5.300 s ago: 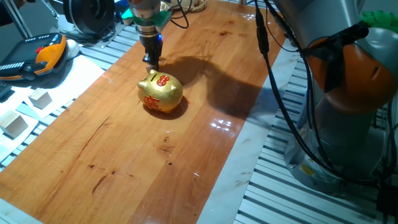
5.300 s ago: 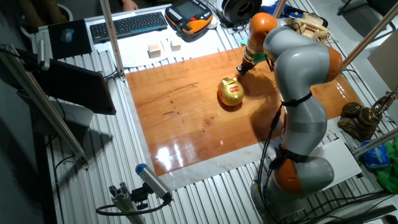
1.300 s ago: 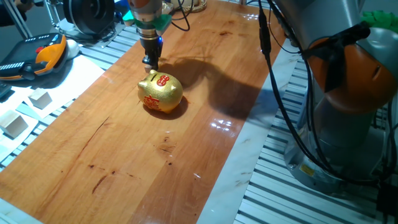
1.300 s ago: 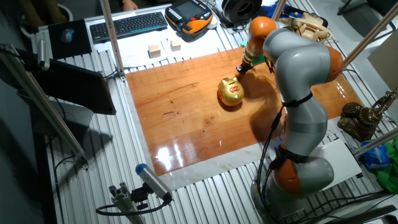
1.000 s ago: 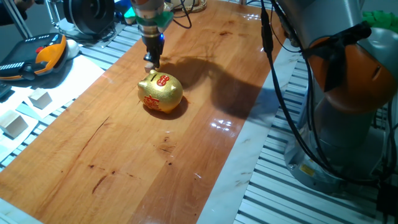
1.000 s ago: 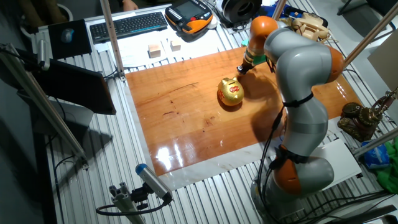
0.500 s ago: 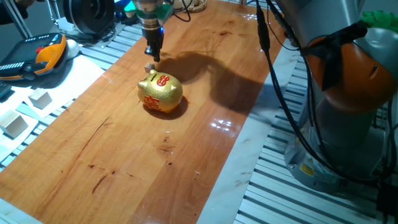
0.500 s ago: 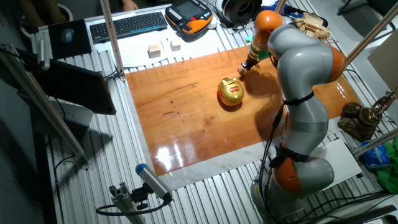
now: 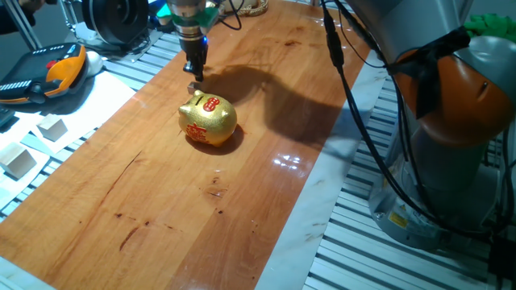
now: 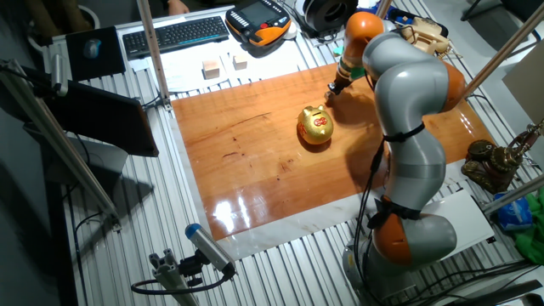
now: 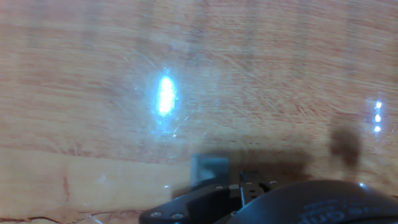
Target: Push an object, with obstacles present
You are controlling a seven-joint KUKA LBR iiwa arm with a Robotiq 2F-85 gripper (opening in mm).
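The tiny tan cube (image 9: 192,85) lies on the wooden table (image 9: 161,201), just behind the gold piggy bank (image 9: 207,119) with red markings. My gripper (image 9: 194,73) hangs just above and behind the cube, fingers together, holding nothing. In the other fixed view the gripper (image 10: 333,88) is beside the cube (image 10: 328,97), up and right of the pig (image 10: 317,125). In the hand view the cube (image 11: 208,169) shows small and greyish just ahead of my fingertips (image 11: 251,181).
Larger pale wooden blocks (image 9: 52,127) (image 9: 18,160) sit on the white sheet left of the table. An orange teach pendant (image 9: 48,72) lies at far left. A keyboard (image 10: 174,34) is behind the table. The arm's base (image 9: 451,137) stands to the right.
My gripper has drawn back from the pig toward the table's far edge. The cube now shows apart from the fingertips. The pig has not moved.
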